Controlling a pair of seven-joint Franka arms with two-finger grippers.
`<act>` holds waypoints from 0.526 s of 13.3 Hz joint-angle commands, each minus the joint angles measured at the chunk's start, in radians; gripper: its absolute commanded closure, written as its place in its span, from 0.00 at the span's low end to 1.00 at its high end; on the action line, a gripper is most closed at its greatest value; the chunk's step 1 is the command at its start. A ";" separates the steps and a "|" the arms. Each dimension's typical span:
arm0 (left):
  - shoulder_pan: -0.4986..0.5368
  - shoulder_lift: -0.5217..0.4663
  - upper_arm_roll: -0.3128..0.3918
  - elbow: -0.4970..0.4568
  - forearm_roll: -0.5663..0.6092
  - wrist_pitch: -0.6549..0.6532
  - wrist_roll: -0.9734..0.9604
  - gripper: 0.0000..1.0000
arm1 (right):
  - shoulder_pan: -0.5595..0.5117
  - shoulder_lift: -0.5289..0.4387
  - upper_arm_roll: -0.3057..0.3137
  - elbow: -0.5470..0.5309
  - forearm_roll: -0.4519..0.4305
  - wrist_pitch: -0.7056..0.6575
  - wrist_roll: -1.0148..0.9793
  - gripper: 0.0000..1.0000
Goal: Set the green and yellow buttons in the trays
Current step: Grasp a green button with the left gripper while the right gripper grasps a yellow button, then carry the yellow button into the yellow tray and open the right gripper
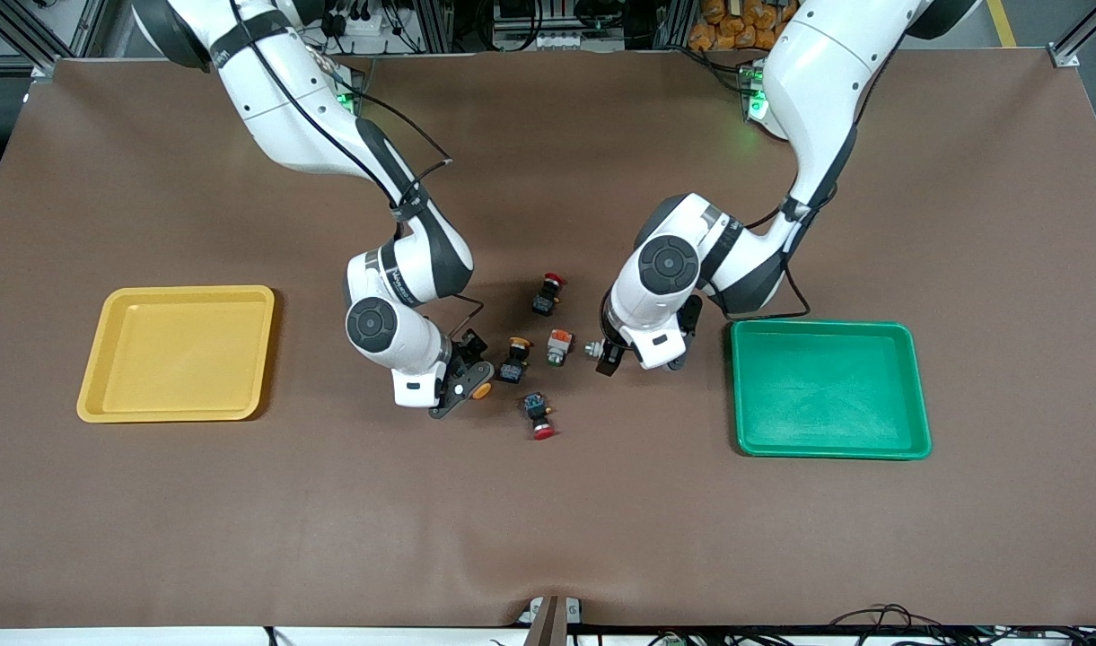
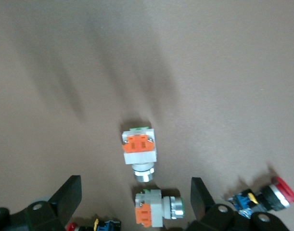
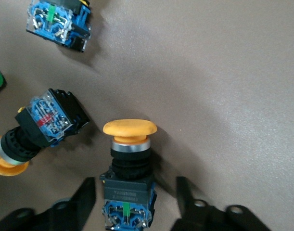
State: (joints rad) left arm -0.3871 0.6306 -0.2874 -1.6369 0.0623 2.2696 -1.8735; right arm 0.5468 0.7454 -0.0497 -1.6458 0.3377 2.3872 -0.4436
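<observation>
My right gripper [image 1: 465, 386] [image 3: 134, 197] is low over the table and open. Its fingers stand either side of a black-bodied button with a yellow cap [image 1: 481, 390] [image 3: 130, 144], with a gap on each side. A second yellow-capped button [image 1: 515, 357] [image 3: 36, 132] lies beside it. My left gripper [image 1: 609, 357] [image 2: 134, 199] is open above a white-and-orange button with a green tip [image 1: 592, 350] [image 2: 159, 207], not touching it. Another white-and-orange button [image 1: 558, 345] [image 2: 139, 151] lies close by. The yellow tray [image 1: 178, 353] and the green tray [image 1: 826, 390] hold nothing.
Two black switches with red caps lie among the buttons, one [image 1: 549, 294] farther from the front camera and one [image 1: 539, 417] [image 2: 276, 192] nearer to it. Brown mat [image 1: 548, 520] covers the table between the trays.
</observation>
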 commanded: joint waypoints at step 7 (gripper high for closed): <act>-0.024 0.003 0.011 0.032 0.025 -0.010 -0.029 0.00 | -0.027 -0.050 -0.013 0.021 0.047 -0.005 -0.009 1.00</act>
State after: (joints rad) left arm -0.3965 0.6322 -0.2859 -1.6275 0.0635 2.2684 -1.8735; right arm 0.5442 0.7381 -0.0597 -1.6309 0.3666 2.4002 -0.4433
